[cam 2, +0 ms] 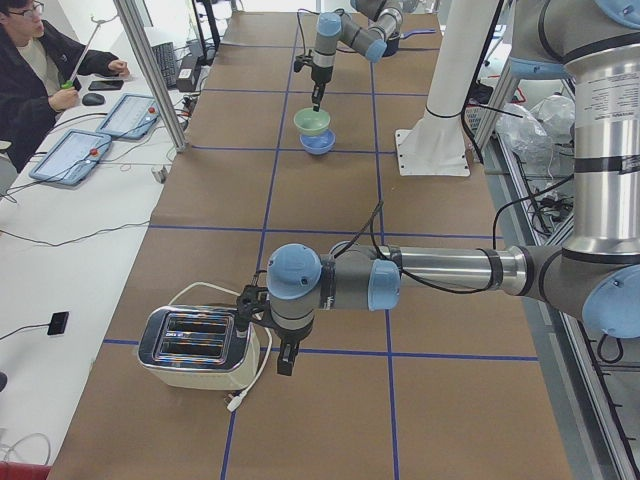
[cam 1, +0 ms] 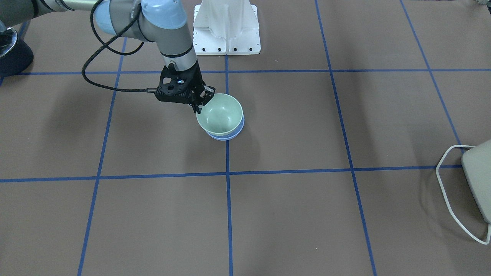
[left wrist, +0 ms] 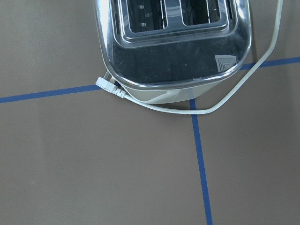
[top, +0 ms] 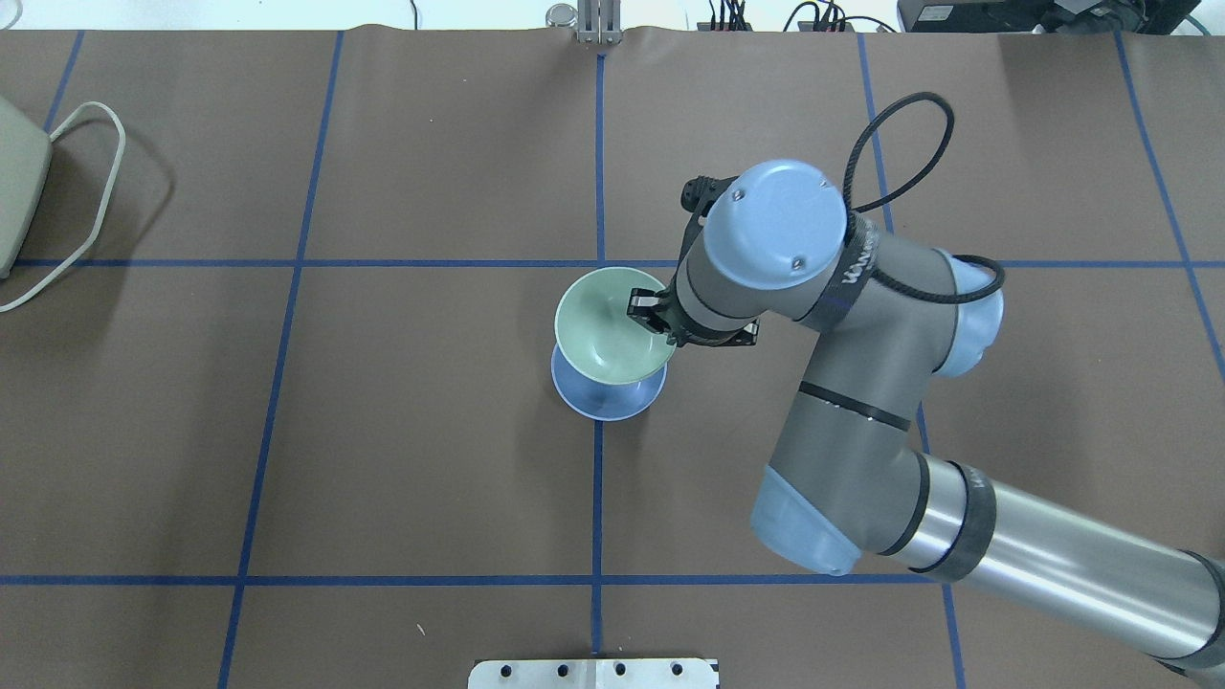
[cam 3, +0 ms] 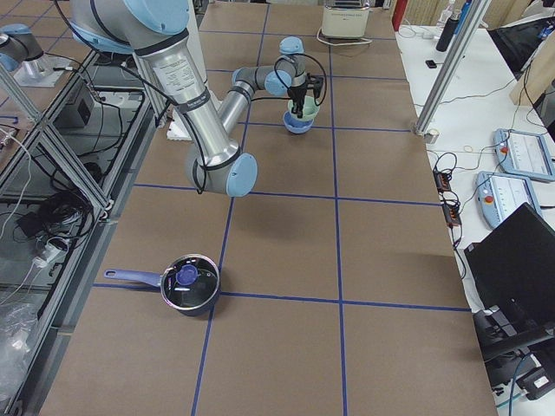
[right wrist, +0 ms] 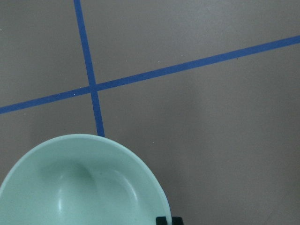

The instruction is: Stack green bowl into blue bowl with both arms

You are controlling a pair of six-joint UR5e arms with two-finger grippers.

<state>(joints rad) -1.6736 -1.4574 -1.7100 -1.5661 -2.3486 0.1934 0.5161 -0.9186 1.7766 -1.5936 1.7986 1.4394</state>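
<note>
The green bowl [top: 598, 330], over the blue bowl [top: 603, 402], is pinched at 3 o'clock by the right gripper [top: 649, 314]; the opening of the left gripper [cam 2: 287, 360] cannot be told.

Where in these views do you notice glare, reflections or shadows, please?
Left wrist view: the shiny chrome toaster mirrors its surroundings darkly, with a smudged top. Right wrist view: the glossy pale mint-green bowl carries soft streaky highlights inside. Front-facing view: only faint, blurred shadows lie on the brown table, with no harsh glare.
</note>
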